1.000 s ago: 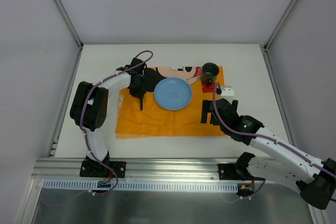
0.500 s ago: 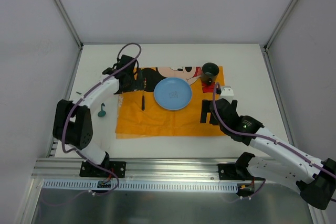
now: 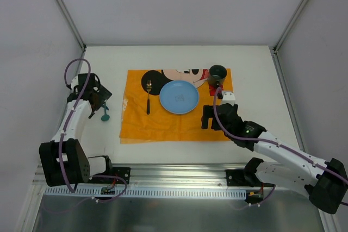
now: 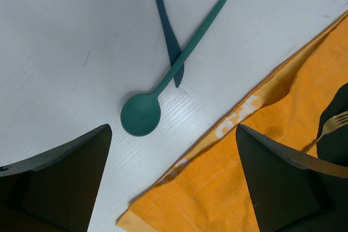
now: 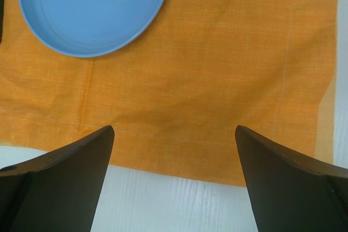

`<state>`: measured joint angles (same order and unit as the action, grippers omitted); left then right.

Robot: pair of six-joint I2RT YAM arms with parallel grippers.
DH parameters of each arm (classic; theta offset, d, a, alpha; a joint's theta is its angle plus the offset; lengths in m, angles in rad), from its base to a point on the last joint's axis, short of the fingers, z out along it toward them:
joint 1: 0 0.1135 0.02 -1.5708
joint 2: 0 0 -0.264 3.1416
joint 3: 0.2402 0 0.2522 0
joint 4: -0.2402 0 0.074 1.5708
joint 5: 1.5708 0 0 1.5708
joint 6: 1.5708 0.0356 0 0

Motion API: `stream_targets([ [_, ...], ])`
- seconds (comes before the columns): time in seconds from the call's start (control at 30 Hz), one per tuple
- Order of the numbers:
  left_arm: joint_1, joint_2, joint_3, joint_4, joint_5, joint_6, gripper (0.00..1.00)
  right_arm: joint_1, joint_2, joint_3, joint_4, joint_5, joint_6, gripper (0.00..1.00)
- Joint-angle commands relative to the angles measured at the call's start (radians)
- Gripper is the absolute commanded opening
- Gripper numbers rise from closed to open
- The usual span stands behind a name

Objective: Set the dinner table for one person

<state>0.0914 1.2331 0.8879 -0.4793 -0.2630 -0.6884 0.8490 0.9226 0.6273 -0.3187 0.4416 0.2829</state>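
Note:
The white dinner table point(image 3: 255, 74) carries an orange placemat point(image 3: 174, 120) with a blue plate point(image 3: 179, 96) at its middle. A fork point(image 3: 148, 97) lies on the mat just left of the plate. A dark green cup point(image 3: 217, 73) stands at the mat's back right corner. Off the mat's left edge lie a teal spoon point(image 4: 163, 80) and a dark blue knife point(image 4: 166, 25), crossed. My left gripper point(image 4: 173, 129) hangs open and empty above the spoon's bowl and the mat's edge. My right gripper point(image 5: 174, 129) is open and empty over the mat's near edge, right of the plate.
Grey walls close in the table at the back and both sides. An aluminium rail point(image 3: 174, 175) runs along the near edge, where both arm bases are bolted. A red patch point(image 3: 216, 87) of the mat's print shows in front of the cup.
My left gripper opened, left the fork on the mat beside the plate, and swung left to above the spoon and knife. My right gripper shifted slightly left, still open.

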Motion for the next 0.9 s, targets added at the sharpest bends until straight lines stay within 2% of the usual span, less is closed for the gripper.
stream_targets([
  [0.0,0.092,0.031,-0.037,0.044,0.221,-0.039,0.99,0.004,0.018,-0.012,0.124,-0.043,-0.011,0.99],
  [0.13,0.149,0.081,-0.029,0.045,0.306,-0.016,0.99,0.002,0.025,-0.032,0.17,-0.053,-0.007,1.0],
  [0.47,0.157,0.221,-0.012,0.087,0.331,-0.042,0.99,-0.008,0.018,-0.066,0.193,-0.063,-0.022,0.99],
  [0.87,0.157,0.307,-0.007,0.114,0.235,-0.095,0.97,-0.048,-0.007,-0.08,0.194,-0.095,-0.039,1.0],
])
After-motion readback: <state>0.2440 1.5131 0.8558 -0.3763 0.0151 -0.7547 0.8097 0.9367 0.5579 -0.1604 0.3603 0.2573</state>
